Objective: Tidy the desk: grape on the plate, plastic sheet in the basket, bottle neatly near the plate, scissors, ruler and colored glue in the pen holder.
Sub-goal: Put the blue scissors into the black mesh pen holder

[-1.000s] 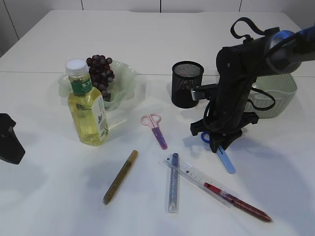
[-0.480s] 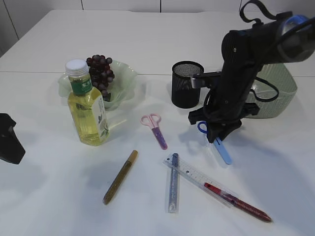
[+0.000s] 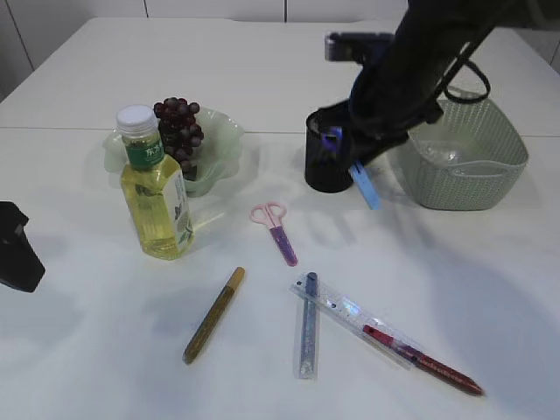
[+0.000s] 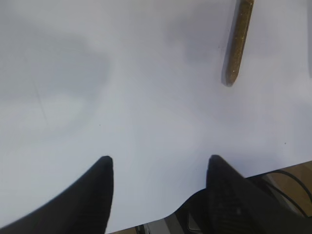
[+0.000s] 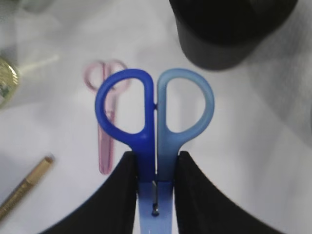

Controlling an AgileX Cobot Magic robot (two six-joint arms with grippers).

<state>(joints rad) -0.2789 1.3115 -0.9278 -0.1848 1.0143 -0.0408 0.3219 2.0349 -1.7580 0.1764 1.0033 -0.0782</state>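
My right gripper (image 3: 346, 149) is shut on the blue scissors (image 5: 155, 114) and holds them in the air beside the black mesh pen holder (image 3: 325, 175), which also shows in the right wrist view (image 5: 229, 29). The scissors' blade (image 3: 365, 185) hangs down in front of the holder's right side. Pink scissors (image 3: 278, 229) lie on the table, as do a clear ruler (image 3: 350, 315), a gold glue pen (image 3: 213, 315), a silver-blue glue pen (image 3: 308, 325) and a red one (image 3: 424, 360). Grapes (image 3: 179, 127) sit on the green plate (image 3: 223, 140). The bottle (image 3: 156, 185) stands upright before it. My left gripper (image 4: 158, 163) is open and empty.
A grey-green basket (image 3: 464, 153) stands to the right of the pen holder, with something clear inside. The left arm's black body (image 3: 17, 247) rests at the table's left edge. The table's near edge (image 4: 161, 219) shows in the left wrist view.
My right gripper has lifted the blue scissors off the table and carried them up and left to the pen holder. The left arm has not moved.
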